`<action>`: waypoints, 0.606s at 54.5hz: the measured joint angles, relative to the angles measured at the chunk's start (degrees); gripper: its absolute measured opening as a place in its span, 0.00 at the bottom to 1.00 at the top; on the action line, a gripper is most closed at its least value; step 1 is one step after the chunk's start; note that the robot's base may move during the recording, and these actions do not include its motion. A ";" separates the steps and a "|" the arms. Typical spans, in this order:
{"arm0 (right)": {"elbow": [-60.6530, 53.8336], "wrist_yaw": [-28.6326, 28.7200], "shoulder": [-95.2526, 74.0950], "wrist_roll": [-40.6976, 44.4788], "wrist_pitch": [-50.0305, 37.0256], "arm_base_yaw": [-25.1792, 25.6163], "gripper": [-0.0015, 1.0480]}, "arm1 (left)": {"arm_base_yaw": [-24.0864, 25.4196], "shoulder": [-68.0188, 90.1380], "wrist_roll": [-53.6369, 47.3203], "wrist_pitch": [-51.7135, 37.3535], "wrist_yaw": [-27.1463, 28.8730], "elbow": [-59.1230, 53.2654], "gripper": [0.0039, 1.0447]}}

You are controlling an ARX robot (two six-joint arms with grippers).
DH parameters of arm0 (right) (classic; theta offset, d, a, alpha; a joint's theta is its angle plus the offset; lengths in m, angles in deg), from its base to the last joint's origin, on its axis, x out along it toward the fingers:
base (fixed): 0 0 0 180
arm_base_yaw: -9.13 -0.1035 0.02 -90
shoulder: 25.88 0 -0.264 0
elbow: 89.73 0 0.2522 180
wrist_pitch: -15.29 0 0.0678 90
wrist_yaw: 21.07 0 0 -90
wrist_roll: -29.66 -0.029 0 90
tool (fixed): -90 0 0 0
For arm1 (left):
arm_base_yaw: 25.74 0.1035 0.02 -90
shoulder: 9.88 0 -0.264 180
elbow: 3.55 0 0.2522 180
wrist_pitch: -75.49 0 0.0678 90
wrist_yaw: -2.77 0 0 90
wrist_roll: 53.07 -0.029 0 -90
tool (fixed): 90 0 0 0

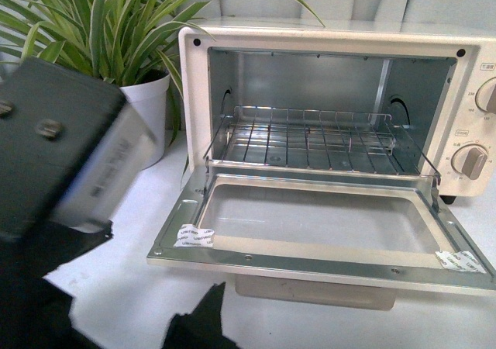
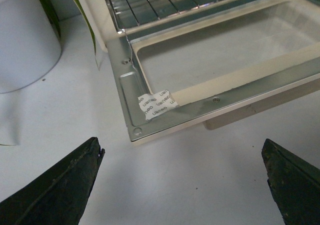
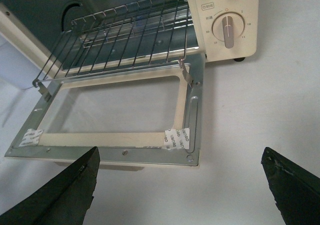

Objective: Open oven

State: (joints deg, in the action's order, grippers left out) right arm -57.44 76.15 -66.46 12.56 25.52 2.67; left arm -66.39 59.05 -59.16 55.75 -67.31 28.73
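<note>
The cream-white oven (image 1: 341,35) stands on the white table with its glass-windowed door (image 1: 318,262) folded down flat. The wire rack (image 1: 310,143) is pulled partly out over the door. Two round knobs (image 1: 470,161) sit on its right panel. The bar handle shows under the door's front edge. My left gripper (image 2: 182,147) is open and empty, just in front of the door's left front corner (image 2: 136,131). My right gripper (image 3: 180,155) is open and empty, in front of the door's right front corner (image 3: 189,157). Neither touches the oven.
A spider plant (image 1: 101,23) in a white pot (image 1: 147,108) stands left of the oven, close to my left arm (image 1: 54,147). White tape pieces (image 1: 192,235) stick to the door's front corners. Bare white table (image 1: 116,302) lies in front of the door.
</note>
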 joint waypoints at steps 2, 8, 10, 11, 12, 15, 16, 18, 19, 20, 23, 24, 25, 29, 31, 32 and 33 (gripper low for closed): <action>-0.81 0.92 1.49 0.68 -0.11 0.59 0.91 | 0.04 -2.45 -0.28 0.28 -0.09 -1.01 0.94; -3.76 2.89 7.67 2.56 0.09 2.62 0.91 | 0.81 -11.76 -1.01 2.14 0.04 -4.39 0.94; -4.79 2.67 10.27 3.32 0.81 2.82 0.91 | 1.36 -15.10 -1.09 2.93 0.50 -5.51 0.94; -5.01 2.64 10.97 3.52 1.05 2.82 0.91 | 1.64 -16.76 -1.09 3.34 0.87 -6.05 0.94; -5.51 2.75 12.37 3.87 1.66 2.86 0.91 | 1.97 -18.40 -1.03 3.89 1.05 -6.56 0.94; -6.82 2.84 16.65 4.85 3.87 2.89 0.91 | 2.84 -22.53 -1.03 5.35 1.97 -7.76 0.94; -7.21 2.78 18.10 5.27 4.72 2.78 0.91 | 3.43 -24.96 -0.94 6.34 2.38 -8.48 0.94; -8.24 2.51 21.75 5.90 6.91 2.36 0.91 | 4.35 -29.09 -0.48 8.31 2.78 -9.62 0.94; -8.83 2.19 23.98 6.14 8.35 1.92 0.91 | 4.55 -30.71 -0.46 9.09 3.02 -10.03 0.94; -9.42 1.60 26.27 6.45 9.86 1.36 0.91 | 4.85 -33.20 -0.44 10.27 3.21 -10.69 0.94; -10.73 0.42 30.95 6.80 12.46 0.24 0.91 | 5.73 -38.93 0.24 13.73 3.72 -12.00 0.94; -11.28 0.57 32.20 6.75 12.55 0.15 0.91 | 6.08 -41.33 0.55 15.52 3.98 -12.48 0.94; -11.56 0.61 32.76 6.73 12.55 0.20 0.91 | 6.36 -42.91 0.90 16.87 4.04 -12.74 0.94; -12.74 1.51 34.07 6.29 12.13 1.40 0.91 | 7.34 -48.17 2.54 21.66 5.03 -13.70 0.94; -13.33 1.55 34.56 6.08 11.82 2.19 0.91 | 7.80 -50.73 2.99 23.67 5.51 -14.34 0.94; -13.66 1.49 34.84 5.97 11.50 2.64 0.91 | 7.87 -51.21 3.19 23.98 5.51 -14.49 0.94; -13.90 1.46 35.08 5.90 11.26 3.02 0.91 | 8.02 -51.93 3.30 24.35 5.51 -14.73 0.94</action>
State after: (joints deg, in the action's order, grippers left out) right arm -71.35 77.62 -31.38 18.46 36.78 5.69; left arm -58.37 7.12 -55.86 80.10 -61.80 14.00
